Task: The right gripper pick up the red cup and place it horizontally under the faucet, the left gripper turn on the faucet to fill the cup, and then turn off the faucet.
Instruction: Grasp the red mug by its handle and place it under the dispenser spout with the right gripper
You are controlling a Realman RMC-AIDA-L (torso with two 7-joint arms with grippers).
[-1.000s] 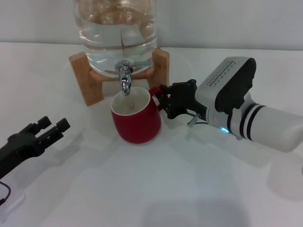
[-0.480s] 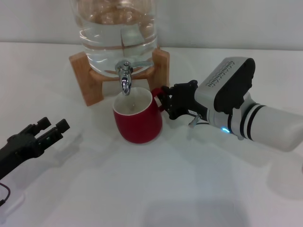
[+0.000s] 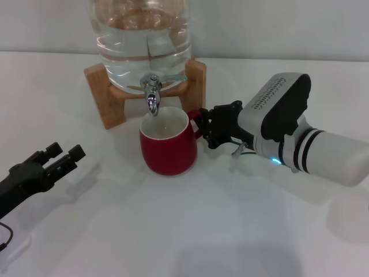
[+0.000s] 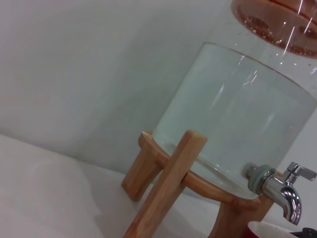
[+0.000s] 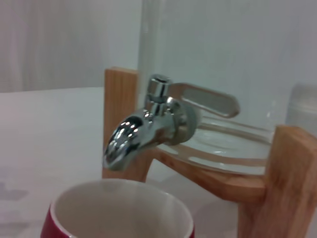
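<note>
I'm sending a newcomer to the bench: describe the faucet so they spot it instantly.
Find the big clear water jar on its wooden stand at the back of the white table. At the jar's lower front, just above the red cup, sits the faucet. It is the only shiny chrome part, with a sideways lever and a downward spout.

From the head we look forward and down across the table. Both wrist views sit low and close, sharing the faucet and jar stand with it.
</note>
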